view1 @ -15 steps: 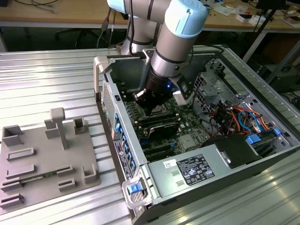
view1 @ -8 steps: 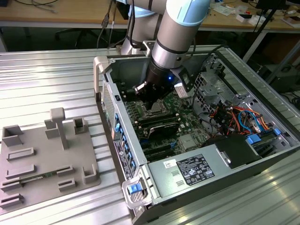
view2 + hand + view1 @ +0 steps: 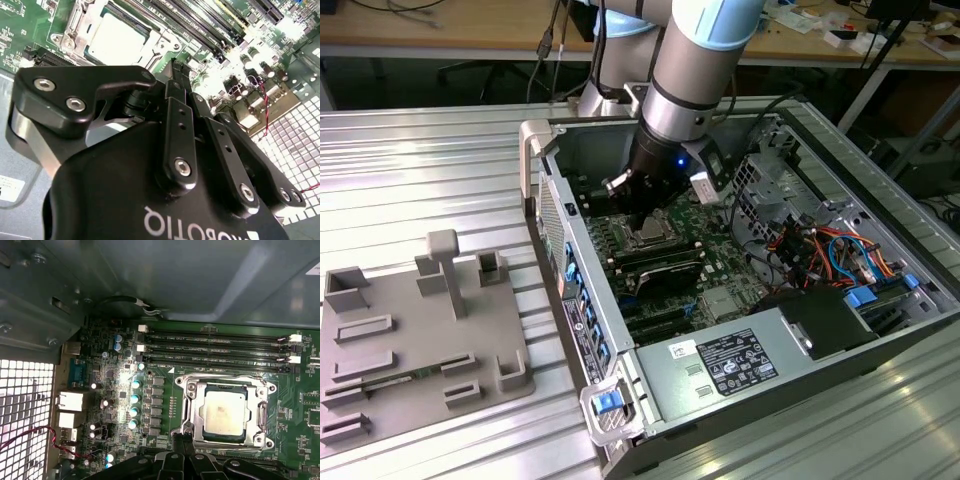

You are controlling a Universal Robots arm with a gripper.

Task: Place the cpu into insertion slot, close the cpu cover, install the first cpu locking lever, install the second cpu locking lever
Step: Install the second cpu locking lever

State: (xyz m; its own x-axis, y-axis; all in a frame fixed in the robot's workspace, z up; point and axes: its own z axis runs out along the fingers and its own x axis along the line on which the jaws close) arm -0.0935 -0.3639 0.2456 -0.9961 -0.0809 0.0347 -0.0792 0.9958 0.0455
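The small flat silver-topped cpu (image 3: 224,412) lies flat in the silver-rimmed square insertion slot (image 3: 192,412), centre-right of the first wrist view, with the thin silver cpu cover (image 3: 226,380) framing it. Long black memory slots (image 3: 215,347) run above. The black claw (image 3: 183,440) (fingers pressed together, holding nothing) hovers at the socket's lower edge.

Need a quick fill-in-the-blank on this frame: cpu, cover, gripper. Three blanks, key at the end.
1. The cpu lies inside the insertion slot with its ____ metal face up.
2. The cpu cover frames the chip and lies ____ over it.
3. In the exterior view the gripper hangs inside the open computer ____, just above the socket.

Missing words: silver; flat; case
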